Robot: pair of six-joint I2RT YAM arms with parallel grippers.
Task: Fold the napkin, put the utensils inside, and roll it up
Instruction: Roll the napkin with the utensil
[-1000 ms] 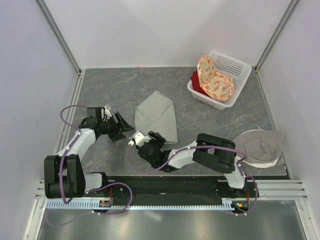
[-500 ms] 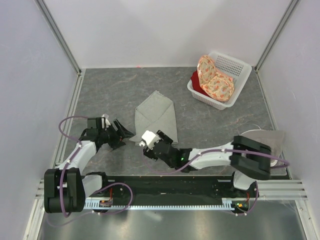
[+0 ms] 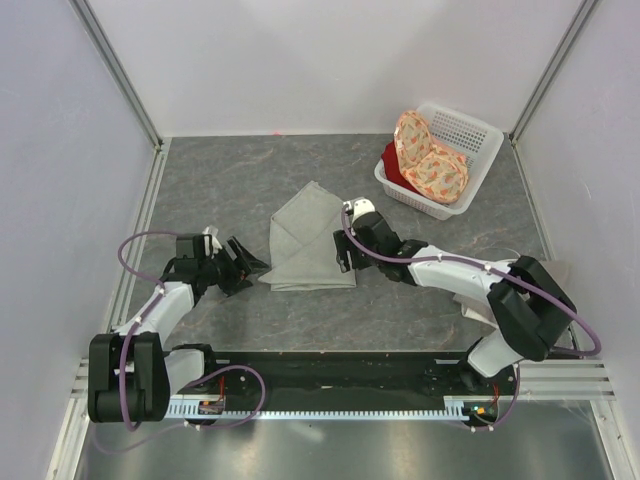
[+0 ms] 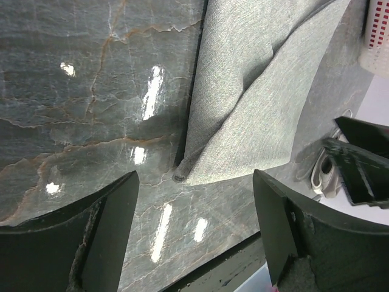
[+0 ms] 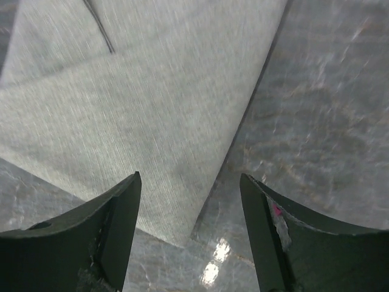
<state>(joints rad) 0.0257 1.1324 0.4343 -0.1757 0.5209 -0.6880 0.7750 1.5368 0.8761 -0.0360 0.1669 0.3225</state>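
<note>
Since a second ago my right pincer (image 3: 343,255) has swung to the right edge of the napkin (image 3: 310,240); both stand open, left pincer (image 3: 252,268) at its near corner, presumably flanking it for folding.

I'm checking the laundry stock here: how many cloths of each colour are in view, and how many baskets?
White plastic mesh basket: 1
Plain sage-grey cloth napkin, folded: 1
Orange floral-patterned cloth bundles in the basket: 2
Dark red cloth in the basket: 1
Pale beige-grey cloth, mostly hidden: 1
Total: 6
</note>
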